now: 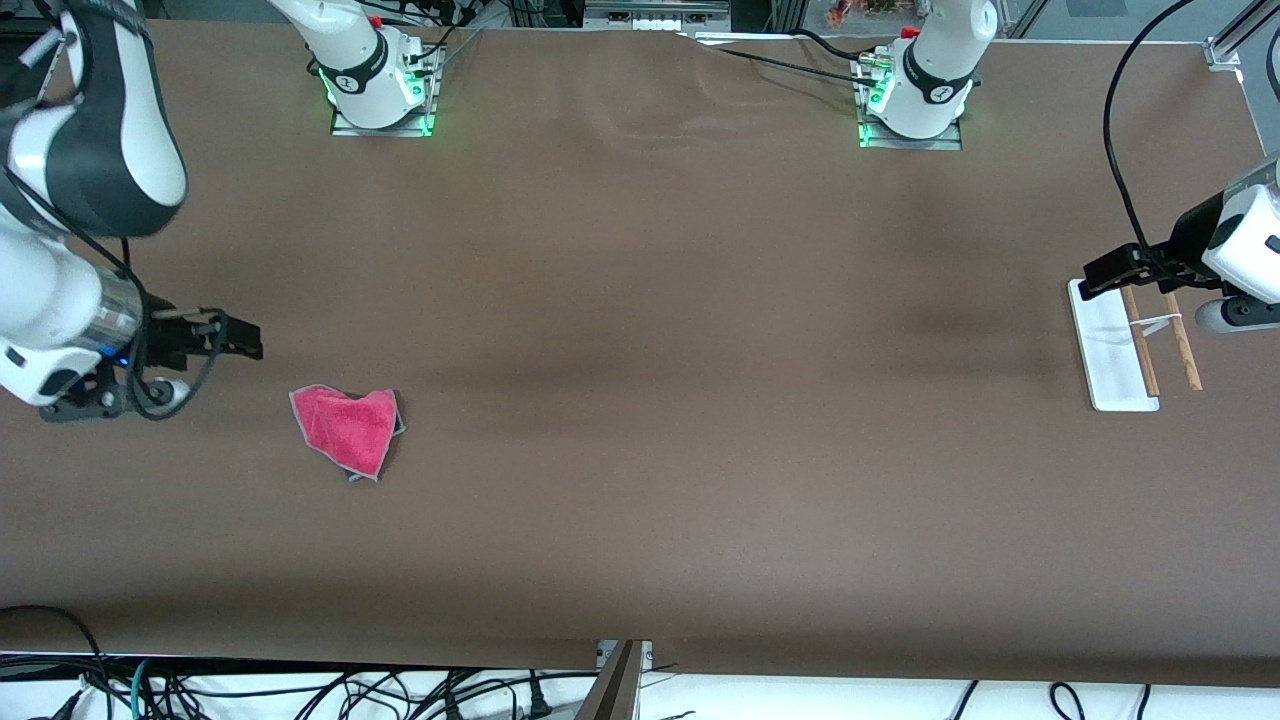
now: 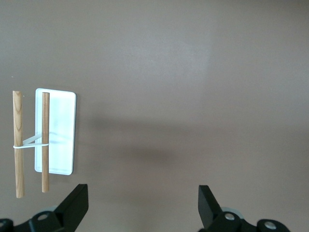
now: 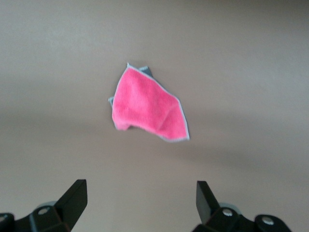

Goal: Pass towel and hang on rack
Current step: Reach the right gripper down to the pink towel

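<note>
The right end effector point(image 1: 245, 338) hangs over the surface point(image 1: 640, 400) at the right arm's end, fingers spread apart and holding nothing. The left end effector point(image 1: 1100, 272) hangs over the rack point(image 1: 1115, 350) at the left arm's end, fingers likewise apart and empty; part of that arm is cut off at the frame edge. The rack stands on its white base, two brown rods joined by a white crosspiece. The towel point(image 1: 345, 428) lies crumpled on the surface near the right end effector, pink side up, grey underside peeking at its edges.
</note>
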Robot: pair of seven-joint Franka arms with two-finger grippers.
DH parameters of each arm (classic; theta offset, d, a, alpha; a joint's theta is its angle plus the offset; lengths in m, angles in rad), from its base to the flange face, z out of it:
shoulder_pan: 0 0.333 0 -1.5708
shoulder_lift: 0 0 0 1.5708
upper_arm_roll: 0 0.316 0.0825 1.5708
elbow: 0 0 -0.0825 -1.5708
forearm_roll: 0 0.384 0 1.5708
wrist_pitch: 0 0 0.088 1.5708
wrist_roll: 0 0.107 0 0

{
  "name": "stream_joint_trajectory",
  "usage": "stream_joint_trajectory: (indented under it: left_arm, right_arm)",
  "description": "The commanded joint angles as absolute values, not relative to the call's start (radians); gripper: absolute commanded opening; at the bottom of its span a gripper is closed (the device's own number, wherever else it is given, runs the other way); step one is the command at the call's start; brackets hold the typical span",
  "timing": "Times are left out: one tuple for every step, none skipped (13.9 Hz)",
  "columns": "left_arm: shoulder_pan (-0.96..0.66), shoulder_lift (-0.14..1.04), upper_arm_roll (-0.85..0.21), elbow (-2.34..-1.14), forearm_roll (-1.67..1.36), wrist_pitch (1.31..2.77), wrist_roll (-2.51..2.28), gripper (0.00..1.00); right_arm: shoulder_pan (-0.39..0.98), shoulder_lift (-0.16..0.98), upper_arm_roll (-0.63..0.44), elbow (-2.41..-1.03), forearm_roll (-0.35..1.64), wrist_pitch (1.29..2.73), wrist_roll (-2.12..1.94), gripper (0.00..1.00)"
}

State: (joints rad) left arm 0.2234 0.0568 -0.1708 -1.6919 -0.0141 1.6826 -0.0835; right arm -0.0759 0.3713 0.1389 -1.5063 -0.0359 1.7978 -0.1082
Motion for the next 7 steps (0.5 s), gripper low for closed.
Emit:
stream_joint_trajectory:
  left_arm:
    - [0.229,0.069,-0.181,-1.678,0.005,1.690,-0.095,1.00]
    - [0.229,0.069,-0.181,-1.678,0.005,1.690,-0.095,1.00]
    - [0.229,0.069,-0.181,-1.680,0.005,1.690,-0.095,1.00]
    - [0.229,0.069,-0.181,-1.680,0.005,1.690,-0.094,1.00]
    - [0.229,0.069,-0.181,-1.680,0.005,1.690,-0.094,1.00]
    - [0.229,0.069,-0.183,-1.681,0.003,1.690,-0.094,1.00]
    - [0.229,0.069,-0.183,-1.680,0.003,1.690,-0.094,1.00]
  right_arm:
    - [-0.068,0.451,0.144,-1.485,-0.018,1.870,-0.135,1.00]
    - [-0.066,0.481,0.146,-1.485,-0.018,1.903,-0.135,1.00]
    - [-0.063,0.507,0.146,-1.488,-0.020,1.945,-0.137,1.00]
    - [-0.052,0.535,0.146,-1.488,-0.023,1.994,-0.144,1.00]
    - [-0.046,0.567,0.144,-1.488,-0.025,2.049,-0.162,1.00]
    - [-0.041,0.599,0.144,-1.488,-0.025,2.100,-0.185,1.00]
    - [-0.040,0.636,0.146,-1.491,-0.023,2.158,-0.219,1.00]
